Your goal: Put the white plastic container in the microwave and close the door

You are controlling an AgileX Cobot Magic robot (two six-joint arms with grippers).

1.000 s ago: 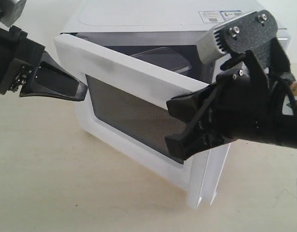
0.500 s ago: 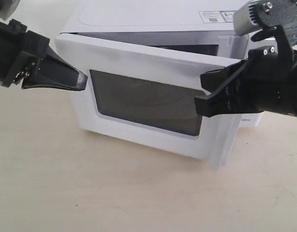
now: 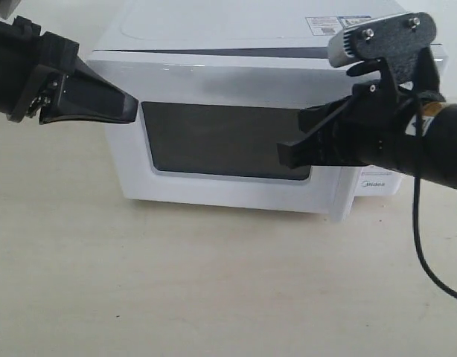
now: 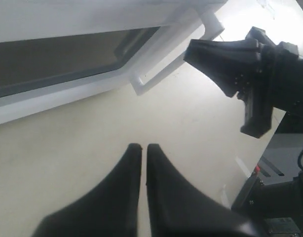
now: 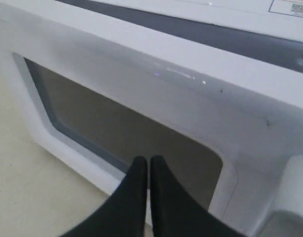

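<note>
The white microwave (image 3: 236, 30) stands at the back of the table. Its door (image 3: 213, 85) with the dark window (image 3: 221, 141) is nearly closed. The white plastic container is hidden behind it. My right gripper (image 3: 286, 149) is shut and empty, its tips against the right part of the window (image 5: 132, 128); in its own view they (image 5: 143, 159) point at the door (image 5: 141, 74). My left gripper (image 3: 130, 111) is shut and empty by the door's upper left corner. In the left wrist view it (image 4: 140, 146) hangs over bare table, with the door's lower edge beyond.
Beige tabletop (image 3: 176, 282) spreads in front of the microwave. A black cable (image 3: 429, 260) hangs from my right arm at the right edge. Stickers (image 3: 333, 24) sit on the microwave's top. Dark equipment (image 4: 275, 197) stands past the table in the left wrist view.
The door has swung from half open to nearly closed, with my right gripper moving in with it. The container seen inside a second ago is now hidden. My left gripper barely moved.
</note>
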